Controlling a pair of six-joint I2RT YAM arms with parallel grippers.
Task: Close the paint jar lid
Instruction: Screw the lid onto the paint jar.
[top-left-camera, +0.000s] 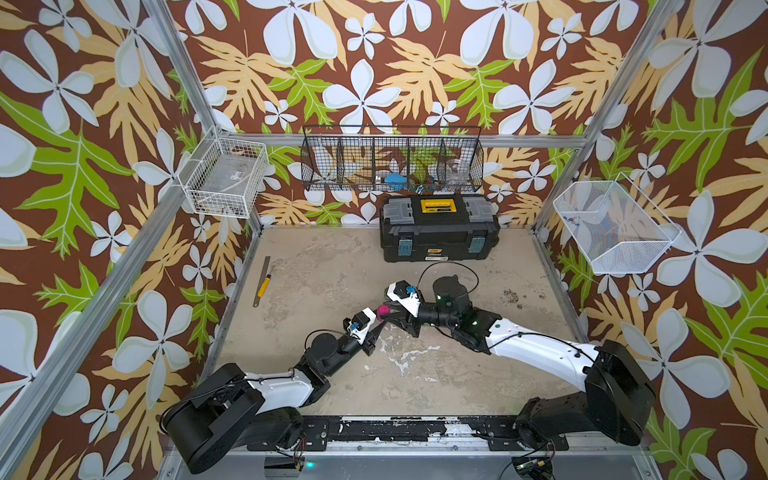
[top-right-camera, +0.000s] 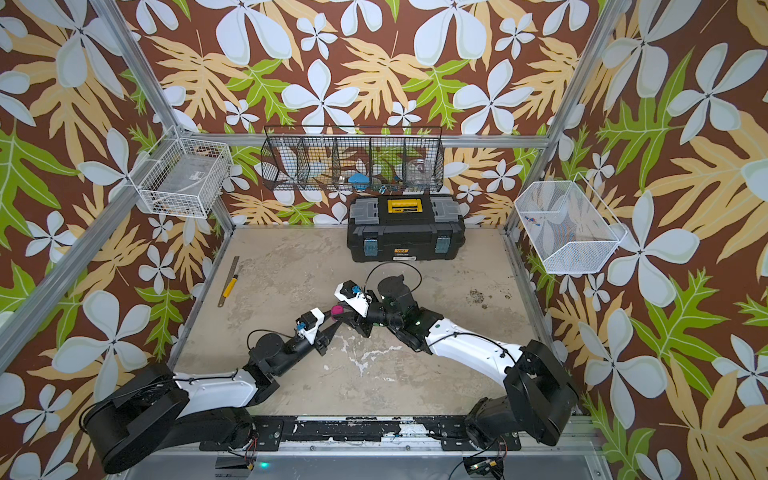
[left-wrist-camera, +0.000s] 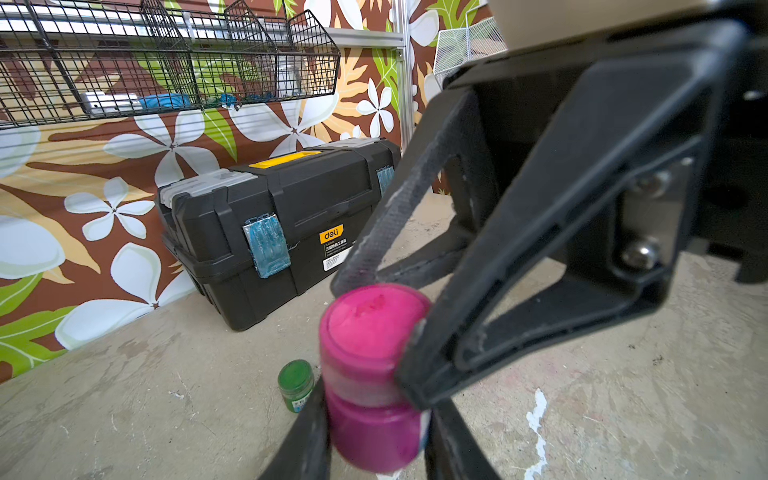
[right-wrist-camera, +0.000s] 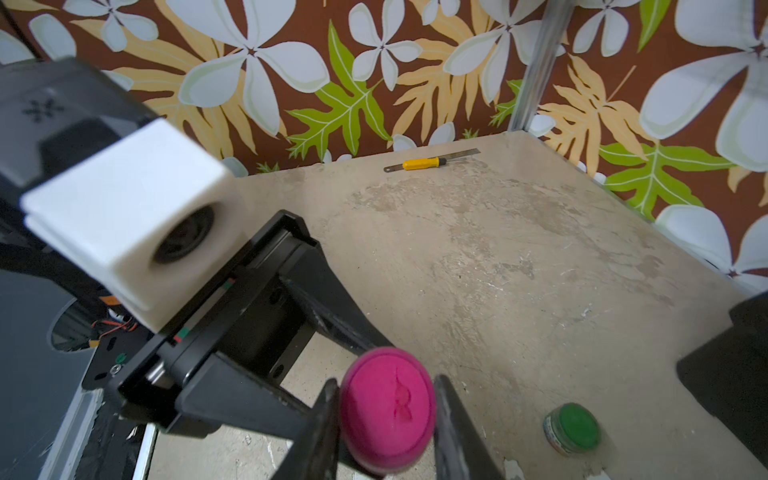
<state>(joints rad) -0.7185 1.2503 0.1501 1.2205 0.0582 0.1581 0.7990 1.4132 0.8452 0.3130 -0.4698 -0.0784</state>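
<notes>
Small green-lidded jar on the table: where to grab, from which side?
Come from straight above and pinch the small green-lidded paint jar across its round side wall, just under the lid. It stands upright, squat and low on the table with nothing touching it, so a side approach would likely scrape the tabletop. Keep clear of the pink paint jar nearby.

Cannot see below the lid (top-left-camera: 383, 310) in a top view: masked by left gripper (top-left-camera: 380, 322) from 7 o'clock, right gripper (top-left-camera: 389, 314) from 4. Blurred up close: pink jar (left-wrist-camera: 374, 432). Unreadable, part-covered: green jar (left-wrist-camera: 296, 384) label.
</notes>
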